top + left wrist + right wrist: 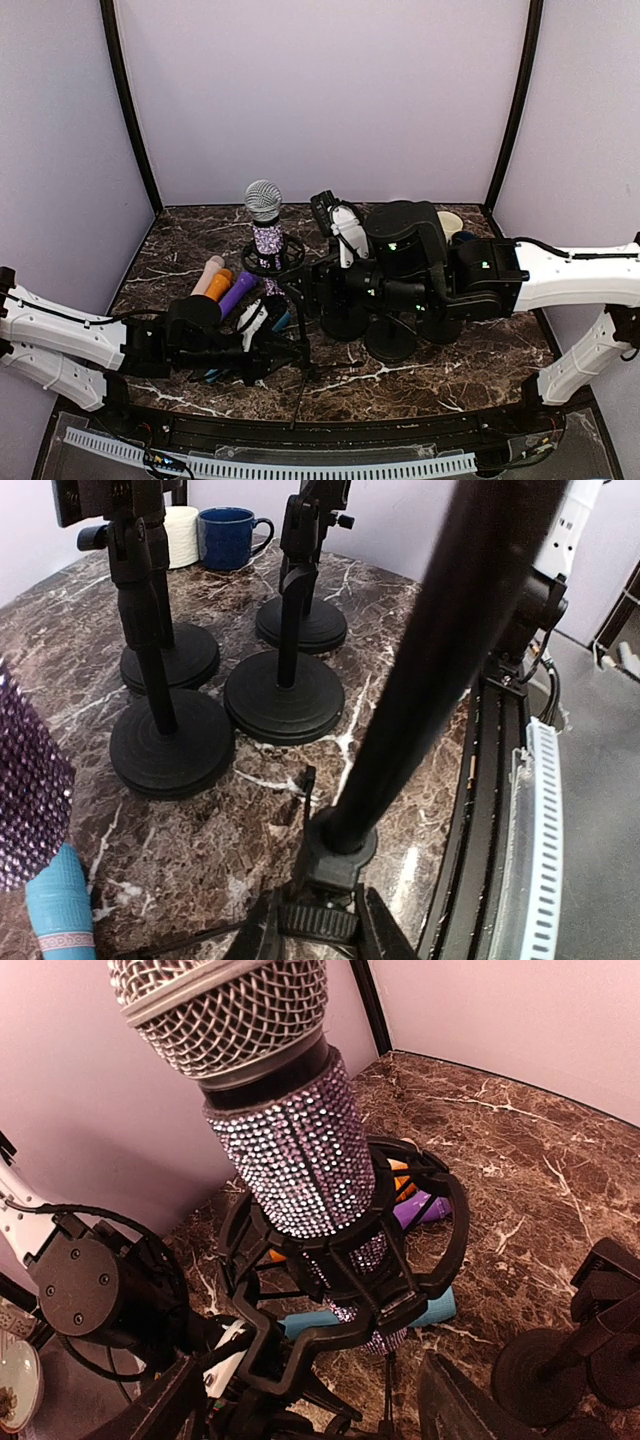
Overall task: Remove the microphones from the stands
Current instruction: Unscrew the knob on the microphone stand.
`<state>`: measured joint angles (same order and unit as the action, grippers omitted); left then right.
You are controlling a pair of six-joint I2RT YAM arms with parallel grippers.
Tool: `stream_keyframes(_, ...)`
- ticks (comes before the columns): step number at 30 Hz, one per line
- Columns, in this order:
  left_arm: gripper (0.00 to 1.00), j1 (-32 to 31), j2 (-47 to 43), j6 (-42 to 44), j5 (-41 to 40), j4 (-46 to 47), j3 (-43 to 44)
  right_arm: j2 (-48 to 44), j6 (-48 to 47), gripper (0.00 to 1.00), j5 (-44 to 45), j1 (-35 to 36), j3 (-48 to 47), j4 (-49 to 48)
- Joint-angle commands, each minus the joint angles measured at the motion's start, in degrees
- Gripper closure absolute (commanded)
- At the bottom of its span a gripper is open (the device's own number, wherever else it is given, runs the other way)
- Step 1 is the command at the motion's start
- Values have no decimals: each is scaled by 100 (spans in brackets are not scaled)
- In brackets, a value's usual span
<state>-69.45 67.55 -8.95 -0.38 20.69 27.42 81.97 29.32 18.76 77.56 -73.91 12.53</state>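
Observation:
The microphone (pixel 265 222) has a silver mesh head and a purple rhinestone body (pixel 295 1150). It stands upright in the black ring mount (pixel 430 1250) of the stand (pixel 298 340). My left gripper (pixel 322 932) is low at the stand's foot, shut on the ribbed hub under the black pole (pixel 420 670). My right gripper (pixel 310 1415) faces the microphone from the right, just below the mount. It is open, with one finger to each side and nothing gripped between them. In the top view the right gripper (pixel 325 212) sits just right of the microphone.
Beige (pixel 208 275), orange (pixel 220 285) and purple (pixel 238 292) microphones lie left of the stand, with a teal one (pixel 310 1322) beneath the mount. Four round-based black stands (pixel 172 748) cluster at centre right. A blue mug (pixel 228 535) and a white cup (pixel 181 535) stand behind them.

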Motion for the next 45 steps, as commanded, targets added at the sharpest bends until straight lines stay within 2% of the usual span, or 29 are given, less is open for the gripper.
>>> stream_keyframes(1,91,220,273,-922,1454,-183,-447,-27,75,27,-41,-31,-5,-157)
stream_keyframes(7,91,563,339,-1836,2256,381,-800,-81,100,27,-24,-30,8,-186)
stream_keyframes(15,91,772,851,-3285,3037,1804,-1254,-103,111,27,-31,-32,-27,-199)
stream_keyframes(19,90,784,1040,-3562,3235,2063,-1203,-127,121,27,-10,-31,-11,-198)
stream_keyframes(24,89,792,1130,-3601,3197,1895,-1061,-188,195,27,99,-30,17,-186)
stream_keyframes(27,83,793,979,-3551,3054,1753,-1029,-261,207,27,189,-30,-21,-190)
stream_keyframes(32,55,793,216,-3049,2482,736,-849,-323,187,27,259,-30,-93,-200)
stream_keyframes(36,40,793,-381,-2743,1973,-50,-710,-253,182,27,298,-39,-102,-149)
stream_keyframes(39,34,793,-741,-2637,1796,-369,-692,-169,226,27,341,-45,-108,-89)
stream_keyframes(45,31,793,-1708,-2501,1219,-1108,-652,-168,347,27,380,-50,17,-30)
